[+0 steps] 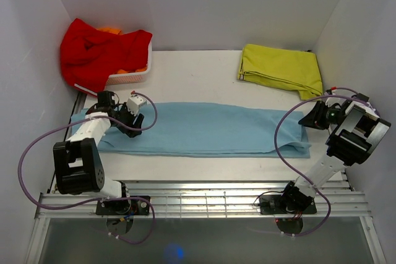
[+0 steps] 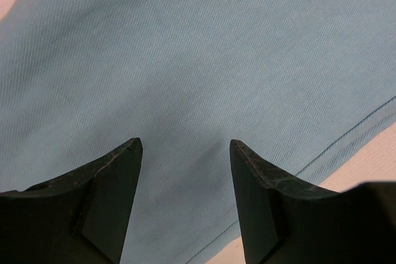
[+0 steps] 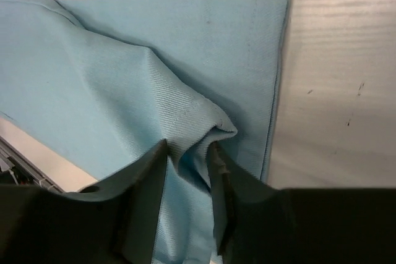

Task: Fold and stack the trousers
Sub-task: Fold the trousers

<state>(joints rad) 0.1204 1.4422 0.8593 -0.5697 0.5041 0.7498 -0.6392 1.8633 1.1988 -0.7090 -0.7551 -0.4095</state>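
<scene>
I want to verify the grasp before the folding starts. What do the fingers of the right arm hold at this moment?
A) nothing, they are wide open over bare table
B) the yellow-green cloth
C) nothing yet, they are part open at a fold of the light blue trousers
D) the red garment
C: in the right wrist view the right fingers are still part open at a raised fold of the light blue trousers.

Bare table [image 1: 192, 81] lies open beyond the trousers [image 1: 198, 129], between the red heap [image 1: 99, 51] and yellow cloth [image 1: 281, 69]. The walls [image 1: 31, 41] close in at both trouser ends.
</scene>
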